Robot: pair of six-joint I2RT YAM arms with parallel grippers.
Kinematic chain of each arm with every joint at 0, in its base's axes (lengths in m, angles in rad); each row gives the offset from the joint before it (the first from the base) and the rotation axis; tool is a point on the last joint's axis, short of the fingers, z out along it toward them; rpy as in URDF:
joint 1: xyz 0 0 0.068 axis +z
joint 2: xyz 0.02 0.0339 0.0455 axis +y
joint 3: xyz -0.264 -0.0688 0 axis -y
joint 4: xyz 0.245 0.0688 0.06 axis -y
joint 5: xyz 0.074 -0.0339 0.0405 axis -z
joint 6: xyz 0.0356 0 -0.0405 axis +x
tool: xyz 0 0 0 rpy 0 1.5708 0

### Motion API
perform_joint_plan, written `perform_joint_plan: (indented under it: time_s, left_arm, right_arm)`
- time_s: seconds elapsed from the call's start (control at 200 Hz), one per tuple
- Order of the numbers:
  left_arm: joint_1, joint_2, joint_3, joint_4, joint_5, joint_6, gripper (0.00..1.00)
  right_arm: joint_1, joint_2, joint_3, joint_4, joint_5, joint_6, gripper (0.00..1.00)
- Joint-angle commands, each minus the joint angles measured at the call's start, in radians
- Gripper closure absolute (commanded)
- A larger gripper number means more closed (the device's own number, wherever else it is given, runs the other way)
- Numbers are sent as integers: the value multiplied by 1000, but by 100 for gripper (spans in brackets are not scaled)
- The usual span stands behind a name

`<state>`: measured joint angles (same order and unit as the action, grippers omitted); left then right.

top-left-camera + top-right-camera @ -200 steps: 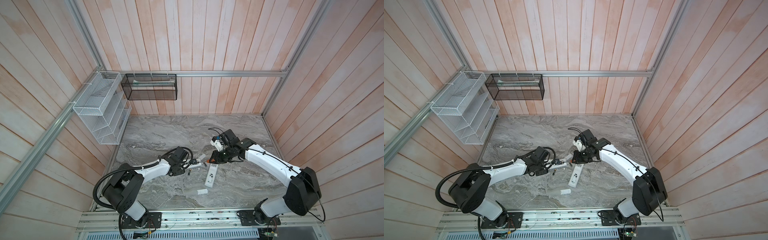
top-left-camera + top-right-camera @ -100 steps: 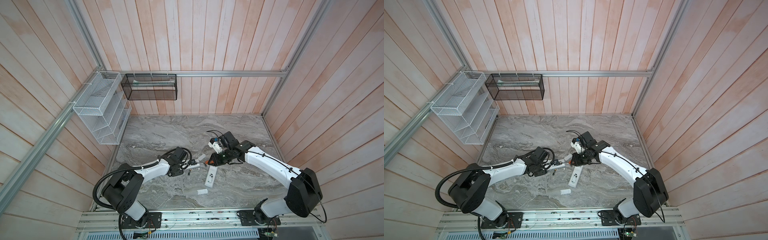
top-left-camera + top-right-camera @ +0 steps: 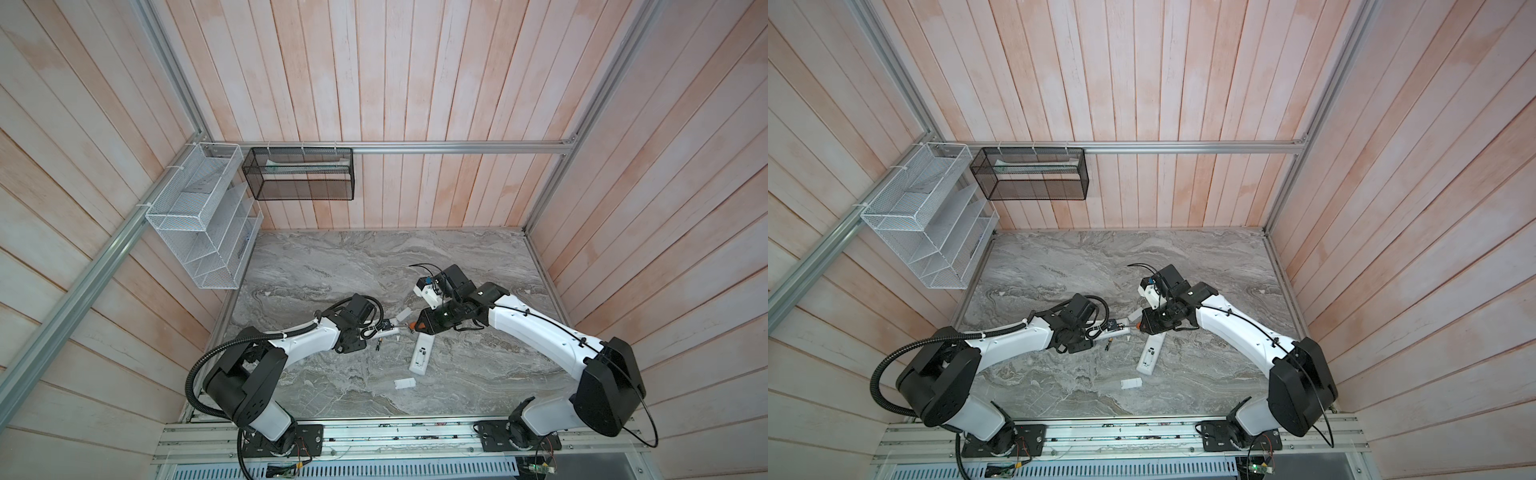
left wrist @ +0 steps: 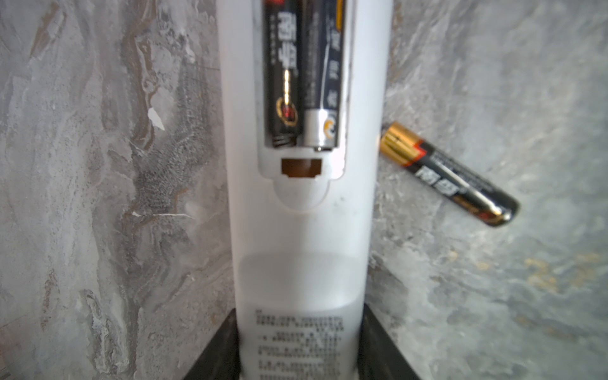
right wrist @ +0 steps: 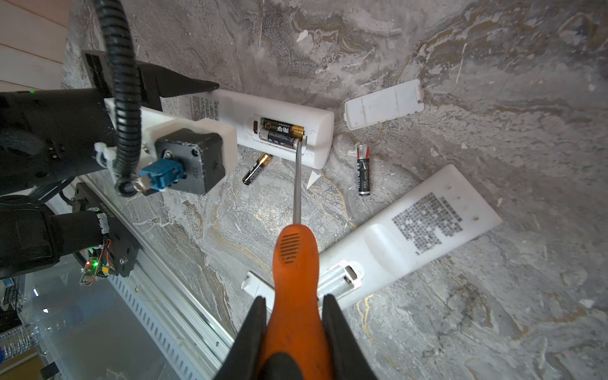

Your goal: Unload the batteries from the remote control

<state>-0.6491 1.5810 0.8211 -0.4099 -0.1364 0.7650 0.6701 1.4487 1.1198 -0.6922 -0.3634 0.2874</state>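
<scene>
My left gripper (image 4: 299, 327) is shut on the lower end of a white remote control (image 4: 302, 230), which lies back up on the marble with its compartment open. Two black batteries (image 4: 302, 65) sit side by side in that compartment (image 5: 281, 133). My right gripper (image 5: 294, 299) is shut on an orange-handled screwdriver (image 5: 296, 260), whose metal tip touches the end of the nearer battery. One loose battery (image 4: 447, 172) lies beside the held remote and another (image 5: 363, 169) a little farther off. In both top views the two grippers (image 3: 384, 330) (image 3: 1144, 326) meet mid-table.
A second white remote (image 5: 411, 230) lies back up under the screwdriver handle, its compartment empty (image 3: 422, 353). One white cover (image 5: 383, 103) lies past the held remote, another (image 3: 404, 383) nearer the front rail. Wire baskets (image 3: 199, 216) (image 3: 299, 178) hang on the walls.
My right gripper has edged slightly left with the screwdriver, toward the held remote. The left arm and the remote have not moved.
</scene>
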Motion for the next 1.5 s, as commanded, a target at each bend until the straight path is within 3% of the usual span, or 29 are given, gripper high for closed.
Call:
perform_joint_plan:
  time_s: [0.0, 0.37, 0.615, 0.85, 0.995, 1.31, 1.495]
  left_arm:
    - [-14, 50, -8, 32, 50, 16, 91]
    - [-12, 48, -8, 32, 52, 12, 92]
    - [-10, 47, -7, 30, 56, 10, 92]
    - [-10, 49, 0, 34, 56, -4, 92]
    - [-8, 48, 5, 29, 63, -13, 92]
    - [-1, 53, 26, 20, 84, -40, 92]
    - [-1, 54, 32, 16, 80, -50, 92]
  right_arm:
    - [48, -40, 58, 53, -210, -30, 100]
    - [51, -58, 75, 41, -201, -19, 100]
    - [50, -52, 90, -5, -103, 6, 100]
    - [17, -55, 62, -14, -43, 113, 100]
    - [18, -96, -18, 51, -107, 205, 100]
    - [33, -232, -154, 99, -125, 307, 100]
    - [53, -250, -236, 233, -126, 459, 100]
